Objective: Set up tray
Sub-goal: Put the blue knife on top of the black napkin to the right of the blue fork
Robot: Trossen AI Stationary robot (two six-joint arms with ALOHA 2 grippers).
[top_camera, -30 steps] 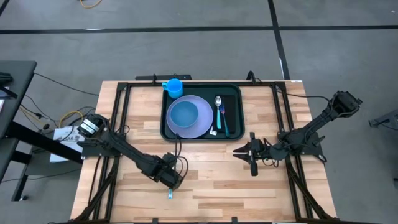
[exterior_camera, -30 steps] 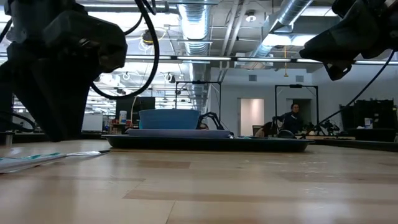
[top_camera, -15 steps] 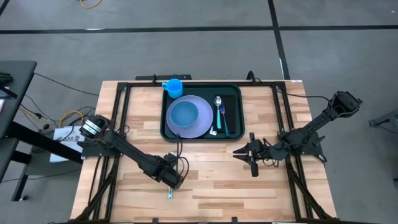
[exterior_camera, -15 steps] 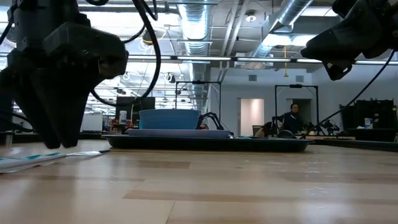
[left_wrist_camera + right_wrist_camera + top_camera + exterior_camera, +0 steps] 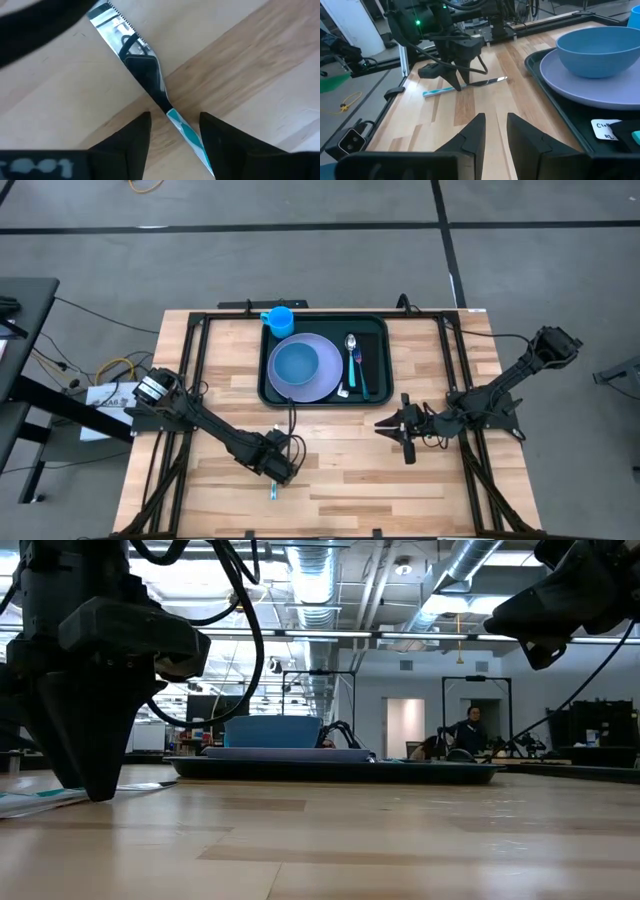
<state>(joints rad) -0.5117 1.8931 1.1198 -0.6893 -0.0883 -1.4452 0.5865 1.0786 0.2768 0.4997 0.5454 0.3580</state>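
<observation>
Left end effector (image 5: 172, 125) stood open, its fingers straddling a teal-handled knife (image 5: 150, 80) lying on the wooden surface (image 5: 340, 480), nothing held. The tray (image 5: 375, 330) lay at the middle of the far edge. Right end effector (image 5: 495, 132), narrowly open, held nothing. Some writing partly legible.

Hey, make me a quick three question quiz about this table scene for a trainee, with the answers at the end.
1. True or false: the knife already lies in the tray.
2. Which gripper is at the knife? A. left gripper B. right gripper
3. What sits on the purple plate?

Key:
1. False. It lies on the wooden table.
2. A, its jaws open, straddling the handle.
3. The blue bowl.
</observation>
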